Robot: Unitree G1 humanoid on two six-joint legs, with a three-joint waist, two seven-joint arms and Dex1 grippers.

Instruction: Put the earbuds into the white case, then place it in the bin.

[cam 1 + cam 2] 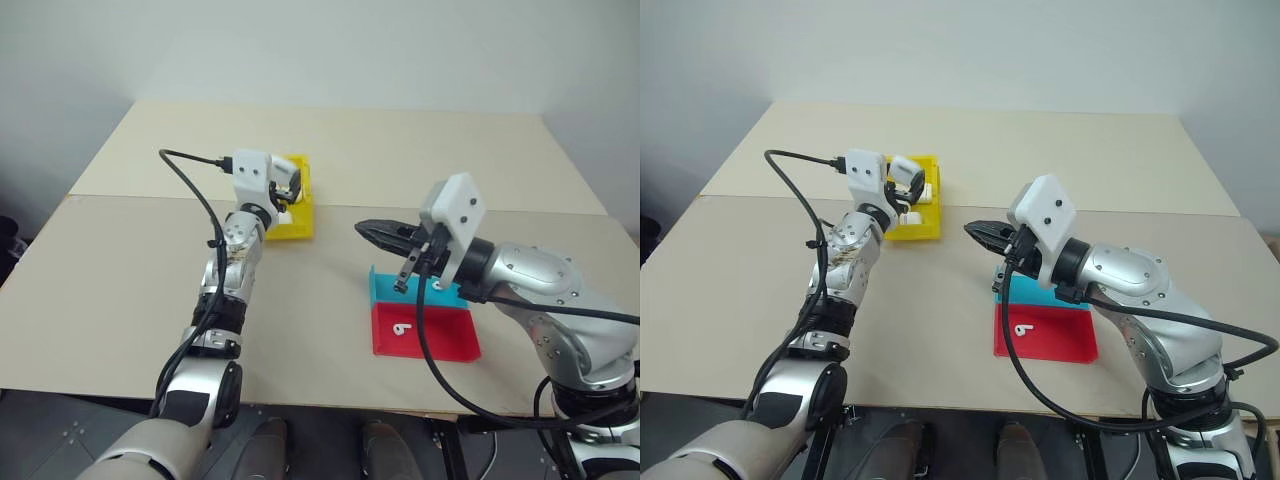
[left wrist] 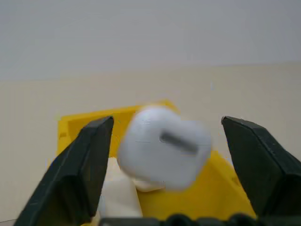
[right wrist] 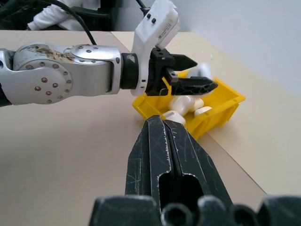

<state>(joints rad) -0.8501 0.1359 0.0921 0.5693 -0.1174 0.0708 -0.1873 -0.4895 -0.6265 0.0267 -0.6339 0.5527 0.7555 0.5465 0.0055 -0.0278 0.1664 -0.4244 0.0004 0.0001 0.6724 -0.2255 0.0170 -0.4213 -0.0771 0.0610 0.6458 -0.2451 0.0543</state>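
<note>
1. While the beige table [image 1: 330, 160] spreads under everything, its bare top runs well past both arms toward the far wall.
2. Of the two arms, the right one is bent across the near right side, and its gripper [image 1: 368, 230] points level toward the robot's left, above the trays; in the right wrist view the two black fingers [image 3: 162, 155] lie pressed flat together with nothing between them.
3. Reaching forward on the left, the left gripper [image 1: 908, 187] hangs over the yellow bin [image 1: 300, 222], its fingers [image 2: 82, 169] spread wide with clear gaps on both sides of the white case [image 2: 162, 146].
4. Seen in the left wrist view, that case sits between the spread fingers without touching either, blurred, over the bin's inside; its long axis runs crosswise from one finger toward the other, tilted a little, with a dark mark on the side facing the camera. Whether it rests on anything I cannot tell.
5. Under the case, other white rounded pieces [image 3: 186, 103] lie in the bin.
6. Near the right arm, a flat blue tray [image 1: 385, 290] touches the far edge of a flat red tray [image 1: 1060, 340].
7. On the red tray lies one tiny white earbud [image 1: 1024, 329]; which way its stem points is too small to tell.
</note>
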